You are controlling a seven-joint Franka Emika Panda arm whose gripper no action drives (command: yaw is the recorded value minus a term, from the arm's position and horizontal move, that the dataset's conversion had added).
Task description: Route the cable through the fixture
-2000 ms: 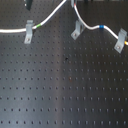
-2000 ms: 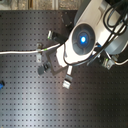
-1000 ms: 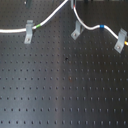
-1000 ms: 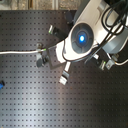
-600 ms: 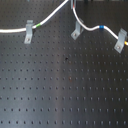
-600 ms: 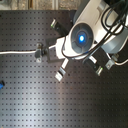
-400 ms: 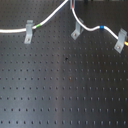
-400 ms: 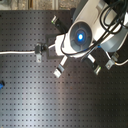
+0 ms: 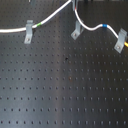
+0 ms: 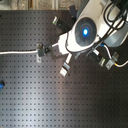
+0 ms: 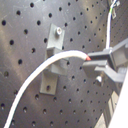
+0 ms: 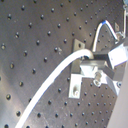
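Over the middle small silver-grey metal clip bracket (image 9: 76, 32) at twelve o'clock on the black perforated table (image 9: 65, 90), the jaws grip the long thin white flexible cable (image 11: 45, 72). I'd judge the cable should be kept taut and lowered squarely into the fork, not across its prongs.

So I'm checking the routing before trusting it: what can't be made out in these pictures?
- First exterior view: the gripper is cut off by the top edge.
- Second exterior view: the arm hides the middle clip and the cable there.
- Both wrist views: blur hides whether the cable sits inside the fixture.
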